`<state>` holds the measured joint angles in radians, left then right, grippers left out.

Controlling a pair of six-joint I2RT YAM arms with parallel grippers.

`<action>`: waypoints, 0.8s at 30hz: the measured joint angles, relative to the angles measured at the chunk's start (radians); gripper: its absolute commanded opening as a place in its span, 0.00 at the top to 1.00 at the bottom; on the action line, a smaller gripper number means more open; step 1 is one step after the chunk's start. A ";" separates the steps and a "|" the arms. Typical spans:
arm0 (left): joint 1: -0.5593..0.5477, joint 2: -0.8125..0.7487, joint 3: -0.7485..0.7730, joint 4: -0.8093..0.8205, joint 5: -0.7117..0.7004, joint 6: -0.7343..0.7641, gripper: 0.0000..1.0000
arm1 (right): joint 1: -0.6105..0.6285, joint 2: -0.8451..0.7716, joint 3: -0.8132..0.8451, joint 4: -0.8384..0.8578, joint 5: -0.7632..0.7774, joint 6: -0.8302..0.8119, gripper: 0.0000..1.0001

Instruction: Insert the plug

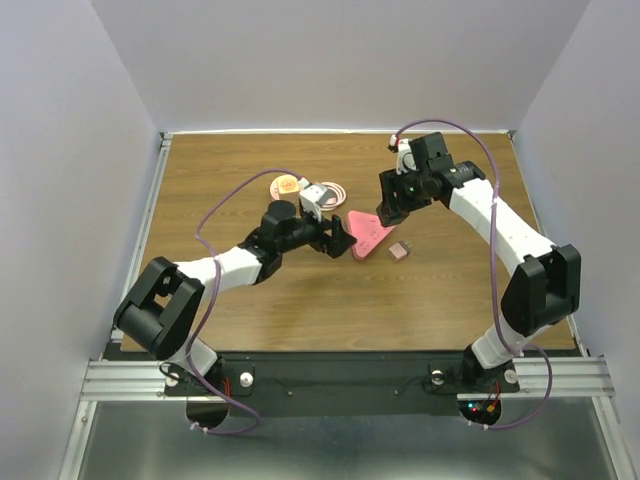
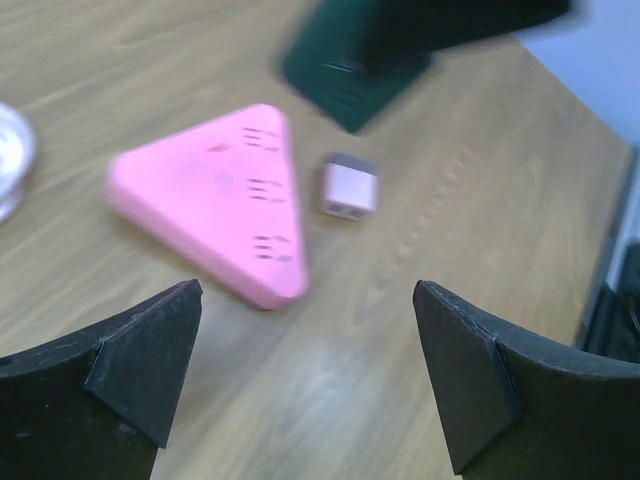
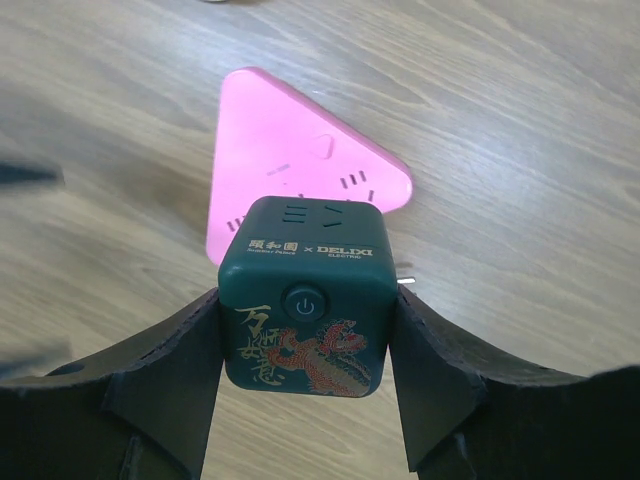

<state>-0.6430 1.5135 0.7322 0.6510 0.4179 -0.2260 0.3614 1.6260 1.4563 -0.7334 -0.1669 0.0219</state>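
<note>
A pink triangular power strip [image 1: 370, 235] lies flat on the wooden table; it also shows in the left wrist view [image 2: 215, 195] and the right wrist view [image 3: 290, 170]. A small pink plug adapter [image 1: 400, 249] lies just right of it, seen in the left wrist view [image 2: 350, 188]. My right gripper [image 3: 305, 345] is shut on a dark green cube socket [image 3: 305, 295] with a dragon print, held above the strip's right side [image 1: 393, 205]. My left gripper [image 2: 305, 370] is open and empty, at the strip's left edge [image 1: 340, 238].
A white cable coil [image 1: 316, 197] and a round pink-and-cream item [image 1: 287, 185] sit behind my left gripper. Purple cables loop over both arms.
</note>
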 measured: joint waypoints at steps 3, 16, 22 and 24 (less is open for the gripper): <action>0.082 0.000 0.005 -0.022 -0.004 -0.039 0.01 | 0.000 -0.001 -0.001 0.003 -0.063 -0.051 0.99; 0.140 0.236 0.194 -0.058 0.073 -0.208 0.02 | 0.074 -0.011 -0.127 0.084 -0.182 -0.154 0.99; 0.130 0.319 0.235 -0.082 0.084 -0.234 0.02 | 0.104 0.012 -0.130 0.119 -0.181 -0.162 1.00; 0.120 0.340 0.256 -0.085 0.084 -0.240 0.02 | 0.105 0.019 -0.131 0.125 -0.174 -0.164 1.00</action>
<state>-0.5228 1.8530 0.9882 0.5655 0.5014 -0.4656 0.4664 1.6451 1.3254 -0.6086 -0.3405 -0.1425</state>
